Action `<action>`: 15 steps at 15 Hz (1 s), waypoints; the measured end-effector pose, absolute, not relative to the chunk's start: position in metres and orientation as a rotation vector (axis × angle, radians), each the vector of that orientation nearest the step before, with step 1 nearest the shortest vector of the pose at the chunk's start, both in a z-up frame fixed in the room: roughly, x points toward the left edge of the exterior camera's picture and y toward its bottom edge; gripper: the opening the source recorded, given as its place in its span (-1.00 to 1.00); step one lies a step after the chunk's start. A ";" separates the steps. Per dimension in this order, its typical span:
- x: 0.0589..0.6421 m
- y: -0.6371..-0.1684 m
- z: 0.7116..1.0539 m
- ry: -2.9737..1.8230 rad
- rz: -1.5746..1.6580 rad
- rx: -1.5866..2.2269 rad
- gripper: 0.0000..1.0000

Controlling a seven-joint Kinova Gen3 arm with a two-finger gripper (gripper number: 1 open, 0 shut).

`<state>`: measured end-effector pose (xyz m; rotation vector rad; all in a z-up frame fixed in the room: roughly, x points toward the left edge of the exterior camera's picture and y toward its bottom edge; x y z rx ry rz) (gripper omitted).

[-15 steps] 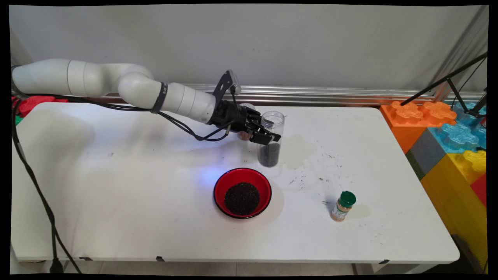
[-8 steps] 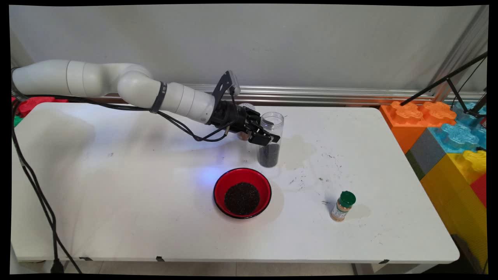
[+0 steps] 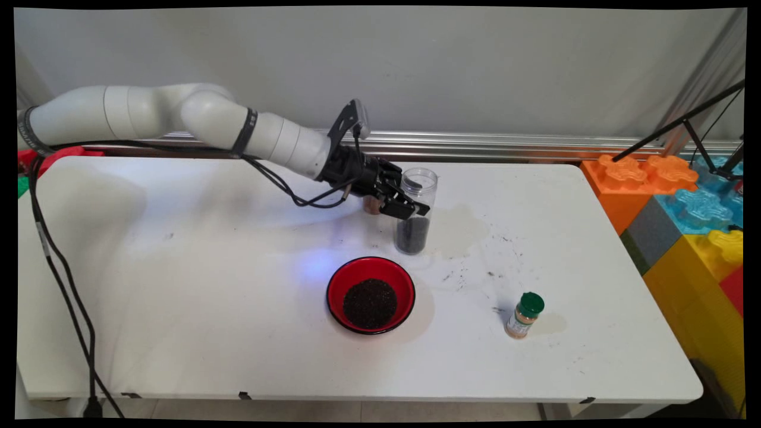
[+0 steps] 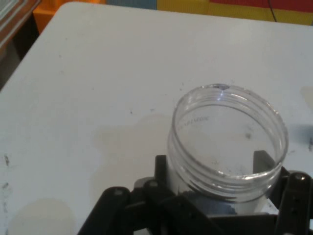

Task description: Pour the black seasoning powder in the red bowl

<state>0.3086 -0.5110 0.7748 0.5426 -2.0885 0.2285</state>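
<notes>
Gripper (image 3: 410, 209) clamped on open jar (image 3: 414, 211) of dark grains, behind red bowl (image 3: 370, 295); spice bottle (image 3: 524, 315) well right.

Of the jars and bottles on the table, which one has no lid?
The clear jar in the gripper, part full of dark grains: its mouth is open. The small spice bottle near the table's front right wears a green cap.
</notes>
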 end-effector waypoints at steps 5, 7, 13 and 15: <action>0.309 -0.516 0.798 -2.109 0.270 0.458 -1.00; 0.312 -0.517 0.807 -2.127 0.286 0.431 -1.00; 0.320 -0.517 0.832 -2.180 0.307 0.326 -1.00; 0.318 -0.515 0.842 -2.171 0.309 0.283 -1.00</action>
